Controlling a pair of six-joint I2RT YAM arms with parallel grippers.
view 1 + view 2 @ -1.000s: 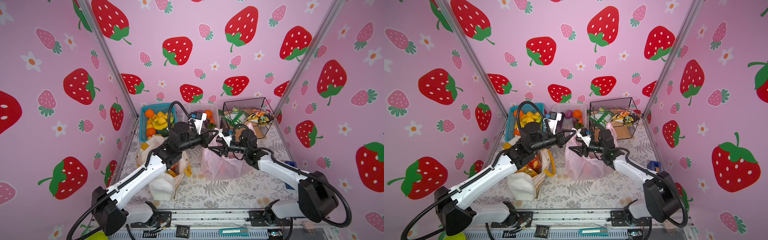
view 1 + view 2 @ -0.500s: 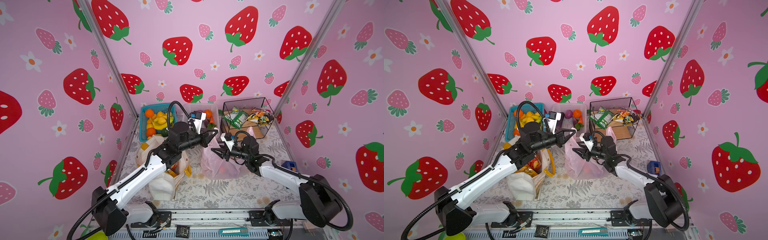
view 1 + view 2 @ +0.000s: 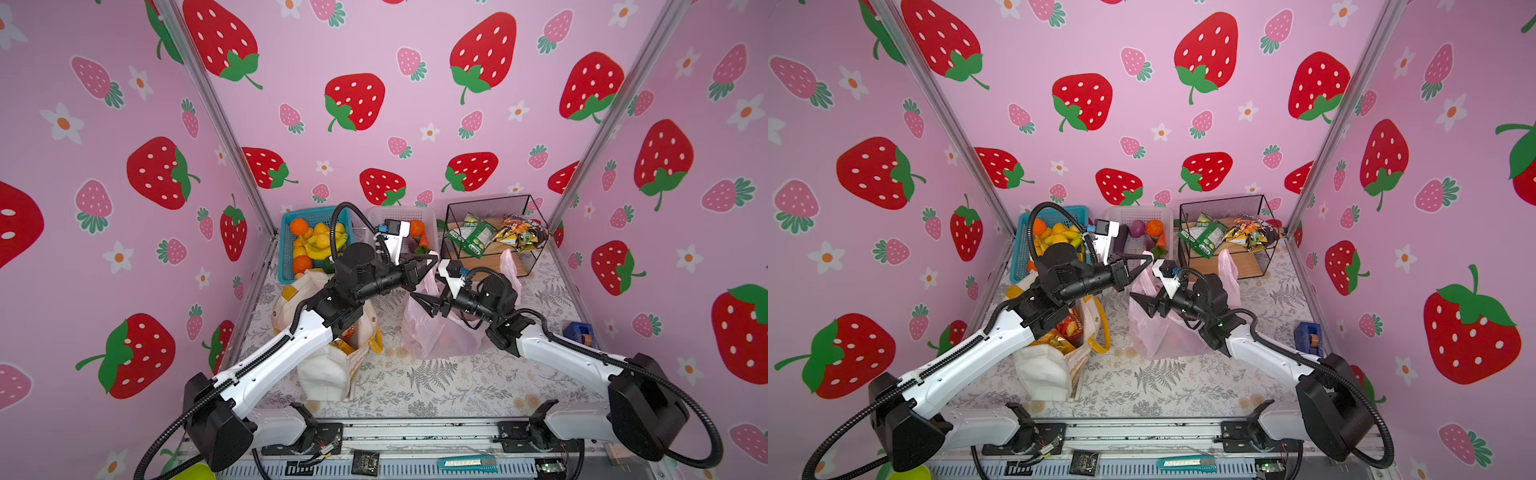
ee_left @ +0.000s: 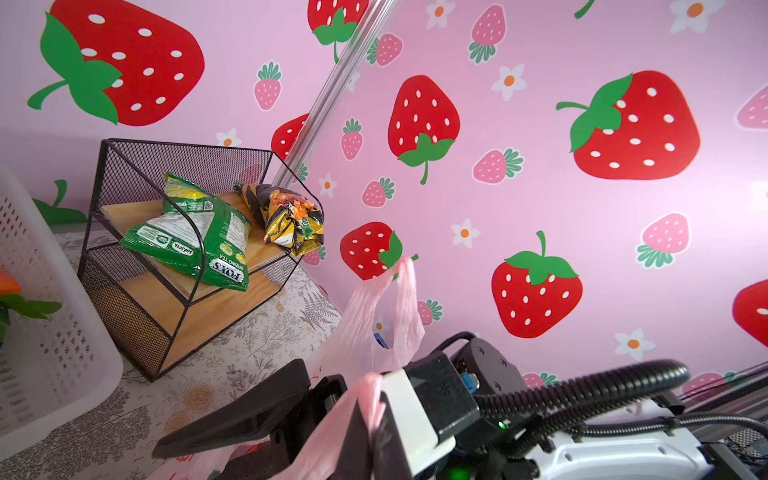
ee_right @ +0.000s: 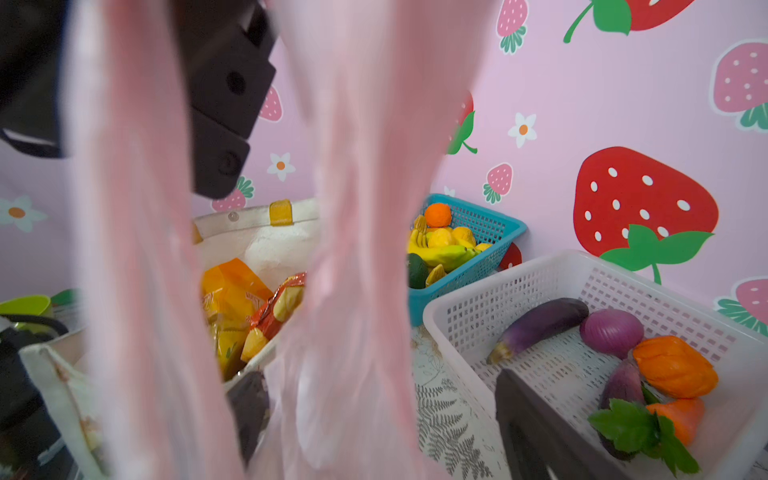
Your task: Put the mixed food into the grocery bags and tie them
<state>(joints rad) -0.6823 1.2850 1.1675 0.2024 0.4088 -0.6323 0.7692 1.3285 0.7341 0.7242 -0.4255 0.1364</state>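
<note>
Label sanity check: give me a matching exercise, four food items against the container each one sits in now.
Items:
1. bananas
2. eggplant
3. green snack packet
4. orange snack packet

Places:
A. canvas tote
B. black wire rack
C. blue basket
D. white basket

Pairs: 1-C, 2-D, 3-B, 4-A

The left claw [image 3: 1145,260] pinched one handle of the pink bag [image 3: 1152,338], holding it up over the table [image 3: 1183,386]. The right claw [image 3: 1144,305] stood spread wide against the bag's crumpled top.
</note>
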